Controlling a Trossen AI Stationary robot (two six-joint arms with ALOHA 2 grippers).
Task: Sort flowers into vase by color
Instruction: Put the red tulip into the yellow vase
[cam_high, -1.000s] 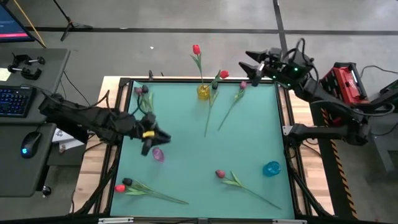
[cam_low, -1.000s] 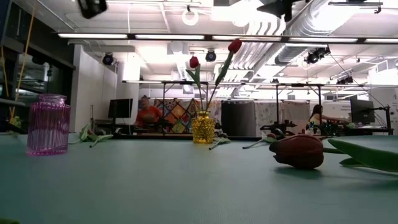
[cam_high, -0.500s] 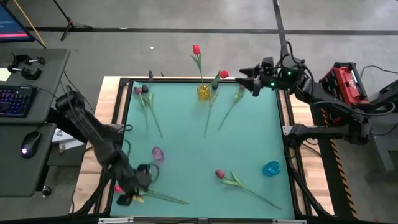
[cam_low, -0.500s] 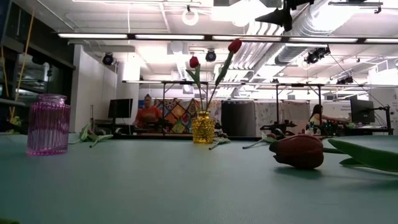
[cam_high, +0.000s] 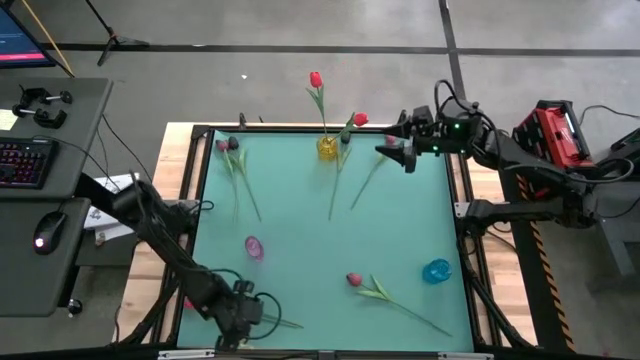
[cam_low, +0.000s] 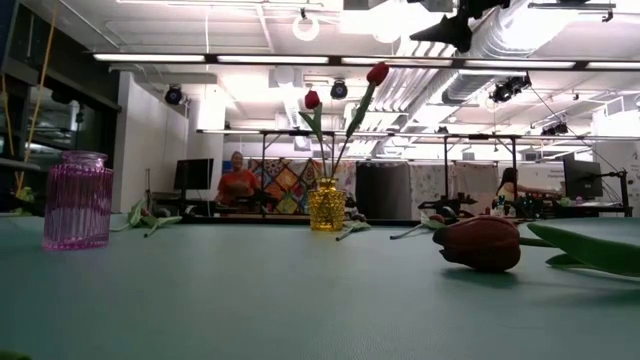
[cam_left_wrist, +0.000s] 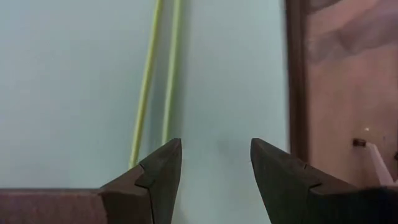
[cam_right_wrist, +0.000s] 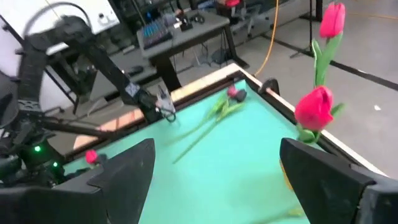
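High view, three vases (cam_high: 327, 148) on bench (cam_high: 300, 215), two tulips (cam_high: 317, 85) in yellow, seven lying, left tool (cam_high: 232, 322) part open and right tool (cam_high: 398, 153) wide, both empty

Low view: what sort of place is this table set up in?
Probably an open robotics lab or workshop. Bare ducts and strip lights run overhead, workbenches with monitors stand beyond the table, and a person sits at one of them.

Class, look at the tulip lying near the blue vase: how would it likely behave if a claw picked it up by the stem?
The tulip would probably feel light, since its stem is long and thin. Held far from the red bud, it may droop or swing toward the heavier head. Lying flat on the table, it seems unlikely to roll far because its leaves stick out.
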